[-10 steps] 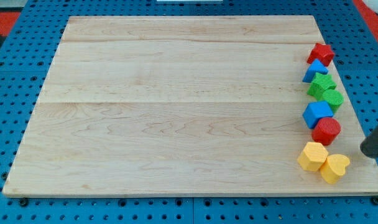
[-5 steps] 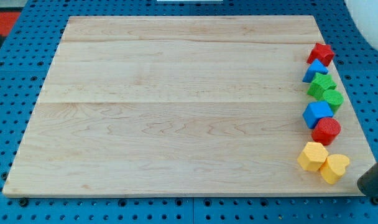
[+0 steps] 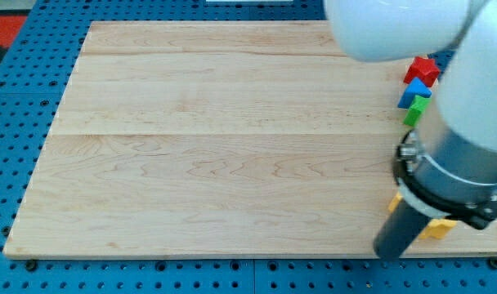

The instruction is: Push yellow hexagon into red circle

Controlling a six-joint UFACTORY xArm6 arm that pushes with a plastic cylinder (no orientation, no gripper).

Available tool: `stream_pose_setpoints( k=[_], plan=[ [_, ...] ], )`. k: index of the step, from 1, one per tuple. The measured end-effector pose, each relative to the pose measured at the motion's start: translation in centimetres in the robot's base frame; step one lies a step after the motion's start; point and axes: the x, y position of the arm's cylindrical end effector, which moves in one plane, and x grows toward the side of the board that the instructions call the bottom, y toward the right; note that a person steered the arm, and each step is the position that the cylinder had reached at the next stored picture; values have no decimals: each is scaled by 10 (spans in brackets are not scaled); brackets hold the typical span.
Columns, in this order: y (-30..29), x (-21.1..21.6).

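My arm fills the view's right side and hides most of the block column. Only a yellow sliver [image 3: 392, 202] shows where the yellow hexagon sat. The red circle is hidden behind the arm. The dark rod slants down to my tip [image 3: 388, 252], near the board's bottom edge, just below and left of that yellow sliver. Whether the tip touches the hexagon cannot be told. A piece of another yellow block [image 3: 439, 229] shows to the right of the rod.
The wooden board [image 3: 232, 147] lies on a blue pegboard. At the board's right edge, near the top, a red star [image 3: 423, 69], part of a blue block [image 3: 414, 93] and a corner of a green block [image 3: 412, 115] show beside the arm.
The arm has swung in from the view's right, now covering the red circle, lower blue block and most yellow blocks. My tip moved left, from off the board's right edge to lower left of the hexagon.
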Motion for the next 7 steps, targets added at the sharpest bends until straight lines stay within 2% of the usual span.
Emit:
stream_pose_setpoints(
  k=[2,5,7],
  plan=[
    [-24,-43],
    [-6,-64],
    [11,-106]
  ],
)
